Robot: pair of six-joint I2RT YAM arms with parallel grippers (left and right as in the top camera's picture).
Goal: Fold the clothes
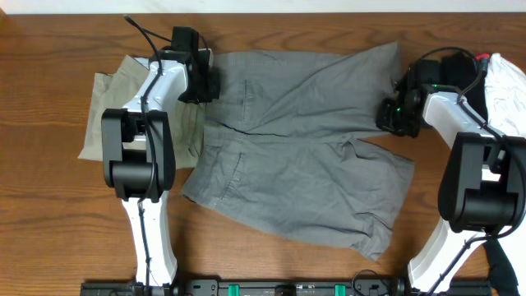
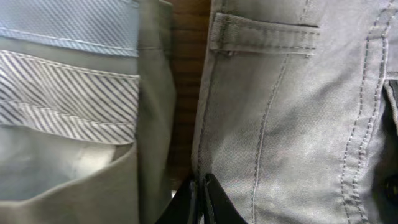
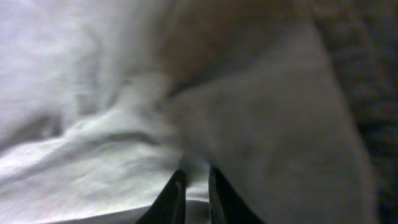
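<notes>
Grey shorts (image 1: 304,156) lie spread flat across the middle of a wooden table (image 1: 49,214). The waistband is at the left and the two legs fan out to the right, the nearer leg reaching toward the front edge. Khaki shorts (image 1: 103,115) lie folded just to the left, their striped lining showing, with a narrow strip of bare wood between the two garments in the left wrist view.

The left gripper (image 1: 197,82) sits at the far-left corner of the grey shorts' waistband. Its fingers are pressed together right at the cloth's edge, below a belt loop (image 2: 264,38), but it is not clear whether any fabric is pinched between them. The left arm (image 1: 140,156) reaches forward over the khaki shorts, covering their right part.

The right gripper (image 1: 393,113) is moving at the far leg's right edge. The right wrist view is blurred, showing its fingers nearly together with a thin gap and pale cloth ahead, and a grip on anything cannot be made out. The right arm (image 1: 477,181) bends in from the right side, beside a white cloth (image 1: 508,90) bunched at the table's right edge.

Bare wood shows along the far edge, at the left, and in front of both garments.
</notes>
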